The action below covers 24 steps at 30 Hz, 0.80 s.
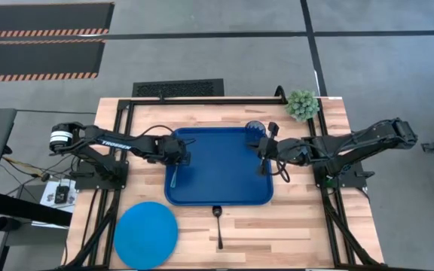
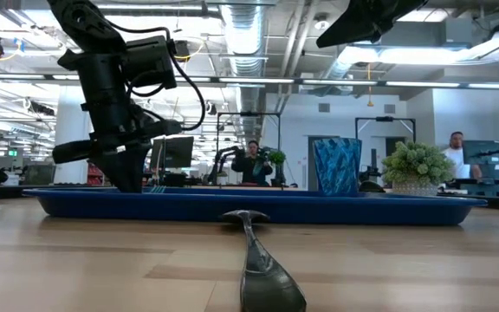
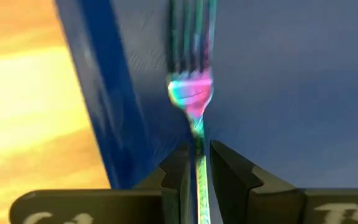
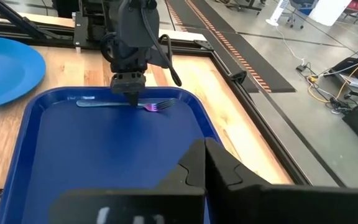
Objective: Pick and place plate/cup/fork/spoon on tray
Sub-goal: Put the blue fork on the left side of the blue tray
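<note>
Left gripper is part open around the fork's handle, the fork lying flat on the tray floor along the 9 o'clock rim; best to lift straight up, clear of the raised rim just beside. Right gripper hovers at the tray's 3 o'clock edge near the cup, fingers closed on nothing. Plate and spoon wait off-tray toward 6–7 o'clock; mid-tray open.

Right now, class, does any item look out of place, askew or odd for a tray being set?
Nothing looks damaged or spilled. The plate and spoon lie on the table, outside the tray. The left end effector is part open at the fork, which lies flat on the tray.
</note>
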{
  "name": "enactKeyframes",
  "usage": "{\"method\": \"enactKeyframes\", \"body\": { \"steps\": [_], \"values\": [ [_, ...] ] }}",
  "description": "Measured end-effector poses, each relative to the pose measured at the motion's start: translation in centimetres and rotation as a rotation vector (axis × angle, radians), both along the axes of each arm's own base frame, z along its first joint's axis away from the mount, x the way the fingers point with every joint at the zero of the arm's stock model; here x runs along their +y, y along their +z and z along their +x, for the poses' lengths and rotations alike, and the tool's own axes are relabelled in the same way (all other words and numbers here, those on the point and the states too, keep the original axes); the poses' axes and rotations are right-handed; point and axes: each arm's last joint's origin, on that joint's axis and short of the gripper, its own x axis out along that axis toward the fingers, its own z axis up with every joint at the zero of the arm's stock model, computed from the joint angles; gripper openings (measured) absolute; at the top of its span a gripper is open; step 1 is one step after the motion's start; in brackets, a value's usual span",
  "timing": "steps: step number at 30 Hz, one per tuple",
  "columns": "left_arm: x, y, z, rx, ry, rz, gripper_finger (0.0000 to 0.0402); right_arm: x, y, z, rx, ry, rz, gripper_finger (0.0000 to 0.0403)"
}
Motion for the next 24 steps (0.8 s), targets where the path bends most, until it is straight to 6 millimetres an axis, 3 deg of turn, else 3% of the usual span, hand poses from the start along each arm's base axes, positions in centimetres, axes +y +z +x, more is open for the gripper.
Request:
{"method": "enactKeyframes", "body": {
  "steps": [6,14,20,24],
  "values": [
    [1.0,1.3,0.6,0.031,-0.153,0.078,0.0048,0.0,0.0,0.0,0.000,0.000,0.000,0.0010],
    [2.0,3.4,2.4,0.004,-0.505,0.273,0.0046,0.0,0.0,0.0,0.000,0.000,-0.001,0.0010],
    [2.5,2.7,2.4,0.060,-0.668,0.282,0.0005,0.0,0.0,0.0,0.000,0.000,-0.001,0.0010],
    [2.9,1.7,2.9,0.063,-0.705,0.264,0.0002,0.0,0.0,0.0,0.000,0.000,-0.002,0.0009]
  ]
}}
